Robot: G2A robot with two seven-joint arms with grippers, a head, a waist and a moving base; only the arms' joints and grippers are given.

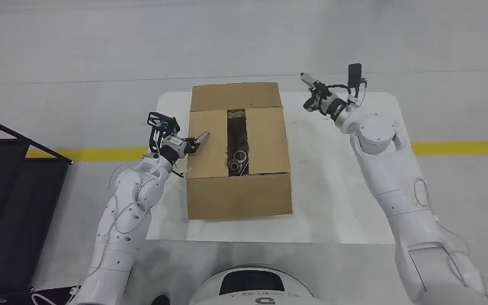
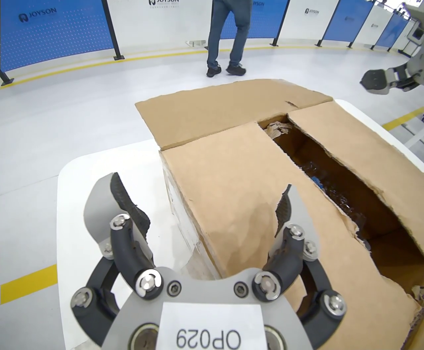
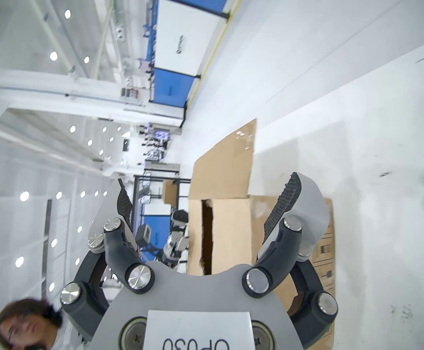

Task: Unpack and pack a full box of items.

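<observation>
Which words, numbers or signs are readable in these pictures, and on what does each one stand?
"OP029": white label on the left gripper, upside down.
"OP030": white label on the right gripper, upside down, cut by the picture's edge.
Brand logos on the wall panels: "JOYSON".
Printed marks on the box side: too small to read.

The box (image 1: 267, 141) stands on the middle of the table (image 1: 335, 198). The left gripper (image 1: 204, 138) is just beside its left edge, the right gripper (image 1: 305, 77) near its far right corner. Items (image 1: 239, 162), perhaps rings, lie inside.
</observation>
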